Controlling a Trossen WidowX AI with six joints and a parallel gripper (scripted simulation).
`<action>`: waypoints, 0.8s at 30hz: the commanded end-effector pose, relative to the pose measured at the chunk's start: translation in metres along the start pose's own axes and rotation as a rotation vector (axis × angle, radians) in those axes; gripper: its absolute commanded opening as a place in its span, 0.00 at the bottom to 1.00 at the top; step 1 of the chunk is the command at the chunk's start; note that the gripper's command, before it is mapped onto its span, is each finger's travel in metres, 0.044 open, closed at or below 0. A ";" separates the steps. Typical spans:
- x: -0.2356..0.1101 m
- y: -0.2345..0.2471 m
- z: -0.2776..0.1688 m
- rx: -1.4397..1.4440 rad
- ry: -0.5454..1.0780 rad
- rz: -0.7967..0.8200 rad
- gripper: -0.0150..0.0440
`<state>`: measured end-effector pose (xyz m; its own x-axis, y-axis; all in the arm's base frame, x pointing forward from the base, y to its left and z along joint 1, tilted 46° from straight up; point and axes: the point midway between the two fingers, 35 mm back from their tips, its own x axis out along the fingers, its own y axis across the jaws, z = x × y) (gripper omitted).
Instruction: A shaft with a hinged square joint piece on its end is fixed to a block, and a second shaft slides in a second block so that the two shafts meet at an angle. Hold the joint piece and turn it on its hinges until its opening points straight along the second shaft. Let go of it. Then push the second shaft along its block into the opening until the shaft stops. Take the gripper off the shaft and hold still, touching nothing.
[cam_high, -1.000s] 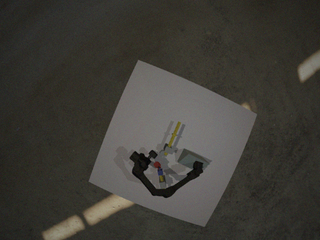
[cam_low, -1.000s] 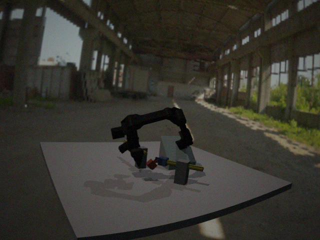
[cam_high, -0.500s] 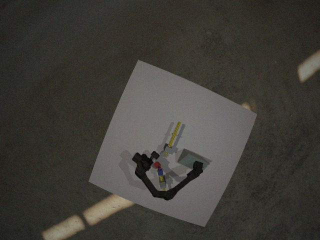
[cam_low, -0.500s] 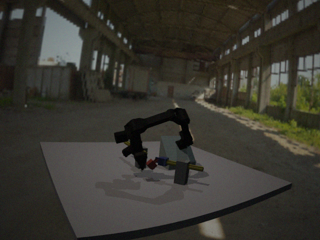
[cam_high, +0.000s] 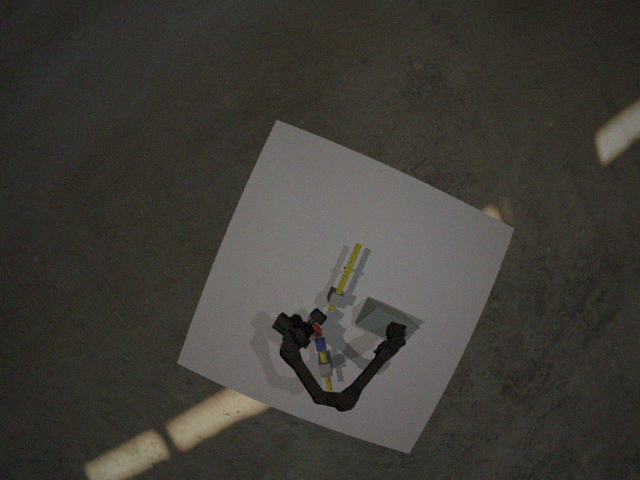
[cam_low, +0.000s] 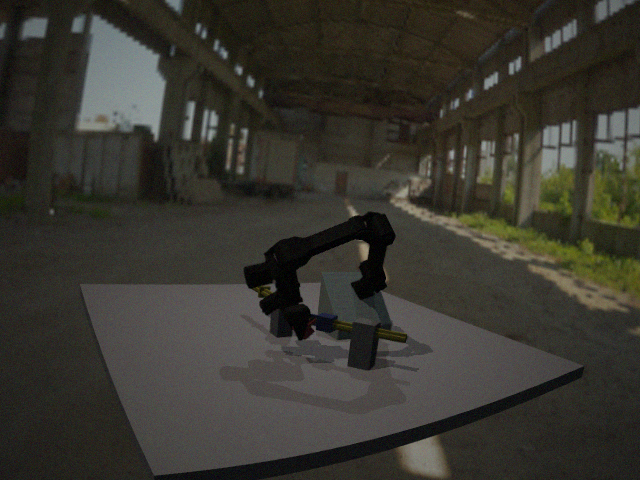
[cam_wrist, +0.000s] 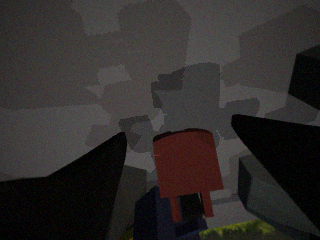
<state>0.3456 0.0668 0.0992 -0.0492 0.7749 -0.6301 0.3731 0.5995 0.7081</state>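
Observation:
The red joint piece (cam_high: 316, 330) (cam_low: 310, 327) (cam_wrist: 187, 160) sits on a blue hinge part (cam_high: 320, 343) (cam_low: 326, 322) (cam_wrist: 152, 215) at the end of the fixed yellow shaft (cam_high: 327, 382) (cam_low: 390, 335). That shaft runs through a grey block (cam_high: 324, 368) (cam_low: 362, 346). The second yellow shaft (cam_high: 352, 260) (cam_low: 263, 290) lies in its own grey block (cam_high: 338, 298) (cam_low: 280, 324), its near end a short way from the red piece. My gripper (cam_high: 313, 324) (cam_low: 301, 321) (cam_wrist: 178, 128) is open. Its black fingers stand on either side of the red piece without gripping it.
A pale teal wedge-shaped block (cam_high: 379, 314) (cam_low: 338, 299) stands under the arm's base, right of the shafts. Everything rests on a white mat (cam_high: 289, 180) (cam_low: 180, 361) on a dark concrete floor.

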 end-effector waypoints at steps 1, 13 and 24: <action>0.003 0.000 -0.009 0.003 0.000 0.006 1.00; 0.018 0.001 -0.009 0.003 -0.001 0.006 1.00; 0.033 0.001 -0.010 0.003 0.000 0.007 1.00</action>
<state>0.3352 0.0917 0.0837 -0.0484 0.7760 -0.6289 0.3717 0.5984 0.7098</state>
